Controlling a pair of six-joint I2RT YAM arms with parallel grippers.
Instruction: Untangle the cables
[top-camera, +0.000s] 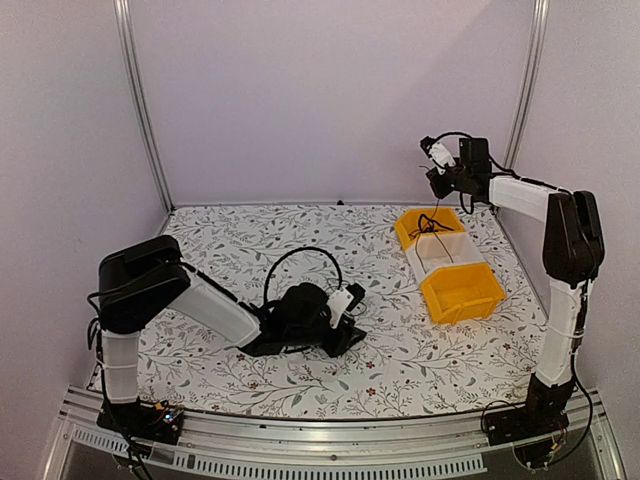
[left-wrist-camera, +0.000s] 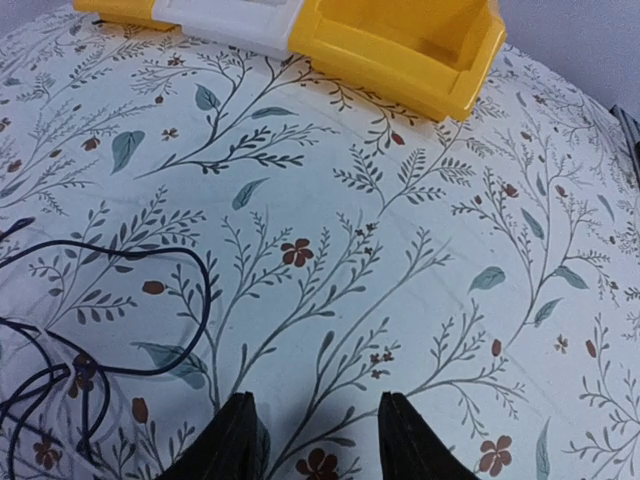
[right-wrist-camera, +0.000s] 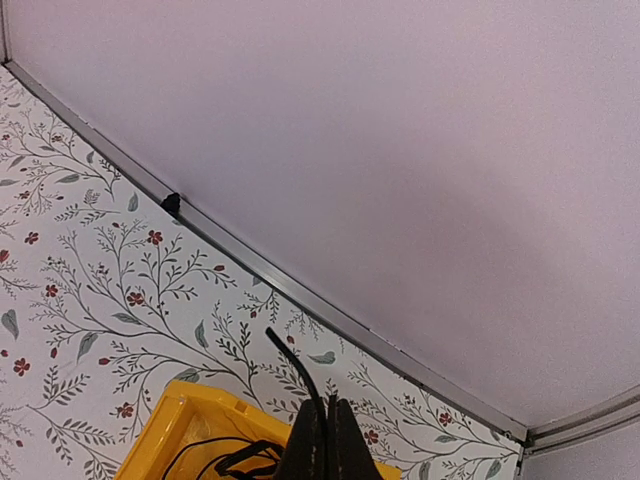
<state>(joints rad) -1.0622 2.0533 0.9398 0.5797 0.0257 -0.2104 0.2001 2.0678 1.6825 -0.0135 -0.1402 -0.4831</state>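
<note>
LOWERING A STRAND: The right gripper (top-camera: 438, 182), held high over the far right of the table (top-camera: 230, 230), is pinched shut on a thin black cable (top-camera: 432, 222). The cable's lower length hangs into the far yellow bin (top-camera: 408, 222), where more of it lies bunched. The left gripper (top-camera: 352, 300) sits low near mid-table, its jaws parted with nothing between them. The step in hand looks to be lowering one cable into the far yellow bin, and the job seems early, since the bunch is not yet pulled apart. The next move likely calls for lowering the cable into the bin and letting go without tipping the bin. The left gripper may also need to pin down or take up another length. Only the overhead view shows both arms, the height of the lift and the whole row of three bins, a white bin (top-camera: 447, 250) between two yellow ones. The right wrist view adds the cable's short end poking out past the closed fingertips (right-wrist-camera: 312, 445), with dark loops in the bin below. The left wrist view adds a loose cable (left-wrist-camera: 210, 305) lying in slack curves on the table, left of the open fingers (left-wrist-camera: 238, 440) and apart from them; it is too fine to pick out from above.
</note>
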